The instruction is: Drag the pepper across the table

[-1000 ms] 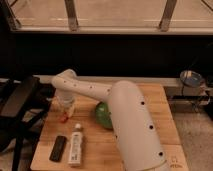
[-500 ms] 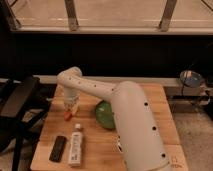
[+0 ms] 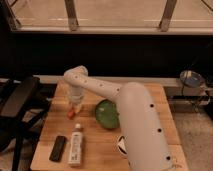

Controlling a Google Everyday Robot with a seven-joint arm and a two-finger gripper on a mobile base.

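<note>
Colour: orange-red, the pepper (image 3: 71, 114) shows as a small elongated sliver on the light wood.
Pepper's place: it lies on the left half of the table (image 3: 150, 100), left of the green bowl (image 3: 107, 113) and above the white bottle (image 3: 76, 145).
Handling: by its look it is light and fairly stiff, with a smooth skin that could slip or roll sideways when pushed; it seems sturdy enough for a firm hold.
Where to take hold: across its thicker middle or upper part, so the narrow tip trails as it slides.
Gripper: the gripper (image 3: 76, 106) points down just above and to the right of the pepper, at its upper end; whether it touches or clamps the pepper cannot be told.
Neighbours: the black remote (image 3: 58, 148) lies beside the bottle near the front edge, well clear of the pepper.
</note>
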